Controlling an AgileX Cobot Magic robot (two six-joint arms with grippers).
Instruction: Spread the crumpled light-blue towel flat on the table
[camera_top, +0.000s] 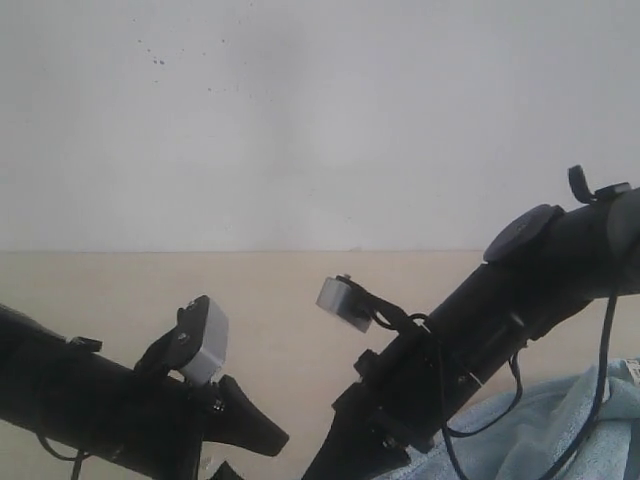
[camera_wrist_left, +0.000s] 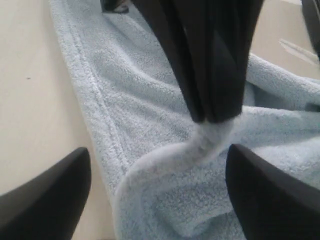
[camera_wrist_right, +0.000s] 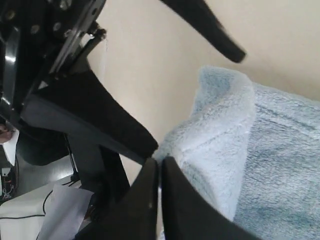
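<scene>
The light-blue towel (camera_top: 545, 430) lies bunched at the near right of the beige table (camera_top: 130, 285), mostly cut off in the exterior view. My right gripper (camera_wrist_right: 159, 162) is shut on a pinched edge of the towel (camera_wrist_right: 225, 135), lifting a twisted ridge of cloth. The left wrist view shows that right gripper (camera_wrist_left: 212, 112) from above, holding the ridge over the towel (camera_wrist_left: 125, 100) and its stitched hem. My left gripper (camera_wrist_left: 157, 167) is open, its two fingers standing either side of the raised fold without touching it. A small white tag shows on the towel at the right edge of the exterior view.
A plain white wall (camera_top: 320, 120) rises behind the table. Both black arms reach toward each other low in front, the left arm (camera_top: 90, 395) and the right arm (camera_top: 520, 290), with cables hanging. Bare table (camera_wrist_left: 30, 90) lies beside the towel's hem.
</scene>
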